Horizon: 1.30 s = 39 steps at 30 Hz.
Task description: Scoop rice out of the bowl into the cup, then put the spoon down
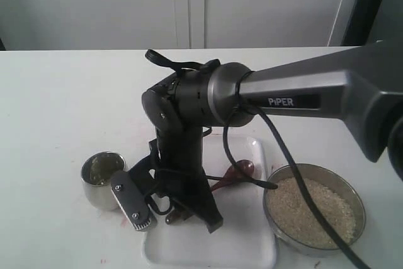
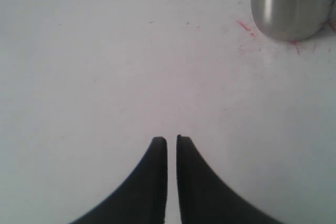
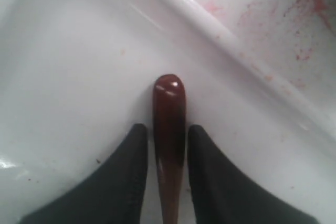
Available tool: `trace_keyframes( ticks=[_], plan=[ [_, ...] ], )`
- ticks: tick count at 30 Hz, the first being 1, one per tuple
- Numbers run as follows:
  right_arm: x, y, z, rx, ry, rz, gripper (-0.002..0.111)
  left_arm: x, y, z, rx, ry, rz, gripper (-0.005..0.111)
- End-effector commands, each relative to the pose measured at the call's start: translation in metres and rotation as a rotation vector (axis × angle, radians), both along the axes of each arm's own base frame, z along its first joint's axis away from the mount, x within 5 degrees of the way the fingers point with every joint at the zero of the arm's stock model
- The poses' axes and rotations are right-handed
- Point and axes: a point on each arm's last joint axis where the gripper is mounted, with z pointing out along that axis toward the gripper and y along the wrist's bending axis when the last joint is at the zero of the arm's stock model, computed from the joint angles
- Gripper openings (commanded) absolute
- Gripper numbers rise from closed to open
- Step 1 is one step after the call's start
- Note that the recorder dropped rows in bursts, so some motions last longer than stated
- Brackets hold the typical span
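The dark reddish-brown spoon (image 1: 239, 170) lies in the white tray (image 1: 252, 244), its oval bowl toward the steel bowl (image 1: 334, 171), which is full of rice (image 1: 312, 209). My right gripper (image 1: 179, 213) reaches down over the handle end. In the right wrist view the spoon (image 3: 169, 98) handle rests on the tray floor between the right gripper (image 3: 164, 129) fingers, which are open with a narrow gap on each side. The cup (image 1: 102, 177) stands left of the tray and looks dark inside. My left gripper (image 2: 171, 139) hovers slightly open and empty over bare table, with the cup (image 2: 291, 6) beyond it.
The right arm's forearm and its black cable (image 1: 283, 149) cross over the tray and the steel bowl. Red stains mark the table (image 2: 244, 27) near the cup and beside the tray's rim (image 3: 220, 40). A white wall closes off the back.
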Motion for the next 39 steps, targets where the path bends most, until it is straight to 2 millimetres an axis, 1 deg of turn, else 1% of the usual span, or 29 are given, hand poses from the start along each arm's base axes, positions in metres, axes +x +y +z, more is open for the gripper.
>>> trace_keyframes(
  ticks=[1, 3, 5, 7, 8, 9, 11, 12, 13, 14, 15, 16, 17, 18, 19, 21, 24, 28, 31, 34, 39],
  plan=[
    [-0.001, 0.0, 0.0, 0.001, 0.002, -0.022, 0.028, -0.001, 0.0, -0.008, -0.01, 0.064, -0.003, 0.014],
    [-0.001, 0.0, 0.002, 0.003, -0.001, -0.022, 0.027, -0.001, 0.0, -0.008, -0.01, 0.064, -0.003, 0.014],
    [-0.001, -0.001, 0.01, 0.016, -0.016, -0.022, 0.027, -0.001, 0.0, -0.008, -0.01, 0.064, -0.003, 0.014],
    [-0.002, -0.001, 0.022, 0.045, -0.046, -0.033, 0.027, -0.001, 0.0, -0.008, -0.01, 0.064, -0.003, 0.014],
    [0.0, -0.003, 0.034, 0.075, -0.075, -0.063, 0.025, -0.001, 0.0, -0.008, -0.01, 0.064, -0.003, 0.014],
    [0.001, -0.005, 0.041, 0.094, -0.092, -0.087, 0.022, -0.001, 0.0, -0.008, -0.01, 0.064, -0.003, 0.014],
    [0.006, -0.016, 0.075, 0.195, -0.164, -0.232, 0.01, -0.001, 0.0, -0.008, -0.01, 0.064, -0.003, 0.014],
    [0.007, -0.02, 0.084, 0.226, -0.183, -0.286, 0.007, -0.001, 0.0, -0.008, -0.01, 0.064, -0.003, 0.014],
    [0.008, -0.029, 0.102, 0.279, -0.213, -0.373, 0.002, -0.001, 0.0, -0.008, -0.01, 0.064, -0.003, 0.014],
    [0.008, -0.035, 0.112, 0.303, -0.227, -0.415, 0.0, -0.001, 0.0, -0.008, -0.01, 0.064, -0.003, 0.014],
    [0.008, -0.046, 0.131, 0.352, -0.248, -0.498, 0.0, -0.001, 0.0, -0.008, -0.01, 0.064, -0.003, 0.014],
    [0.006, -0.053, 0.144, 0.387, -0.262, -0.54, 0.0, -0.001, 0.0, -0.008, -0.01, 0.064, -0.003, 0.014],
    [0.003, -0.066, 0.163, 0.455, -0.262, -0.618, 0.0, -0.001, 0.0, -0.008, -0.01, 0.064, -0.003, 0.014],
    [-0.002, -0.072, 0.176, 0.508, -0.258, -0.655, 0.0, -0.001, 0.0, -0.008, -0.01, 0.064, -0.003, 0.014],
    [-0.007, -0.081, 0.193, 0.593, -0.234, -0.705, 0.0, -0.001, 0.0, -0.008, -0.01, 0.064, -0.003, 0.014],
    [-0.016, -0.093, 0.214, 0.684, -0.226, -0.747, 0.0, -0.001, 0.0, -0.008, -0.01, 0.064, -0.003, 0.014],
    [-0.032, -0.109, 0.243, 0.785, -0.246, -0.774, 0.0, -0.001, 0.0, -0.008, -0.01, 0.064, -0.003, 0.014],
    [-0.06, -0.129, 0.279, 0.889, -0.317, -0.769, 0.0, -0.001, 0.0, -0.008, -0.01, 0.064, -0.003, 0.014],
    [-0.087, -0.141, 0.304, 0.961, -0.378, -0.741, 0.0, -0.001, 0.0, -0.008, -0.01, 0.064, -0.003, 0.014],
    [-0.119, -0.156, 0.328, 1.056, -0.416, -0.754, 0.0, -0.001, 0.0, -0.008, -0.01, 0.064, -0.003, 0.014],
    [-0.17, -0.179, 0.356, 1.226, -0.427, -0.819, 0.0, -0.001, 0.0, -0.008, -0.01, 0.064, -0.003, 0.014]
  ],
)
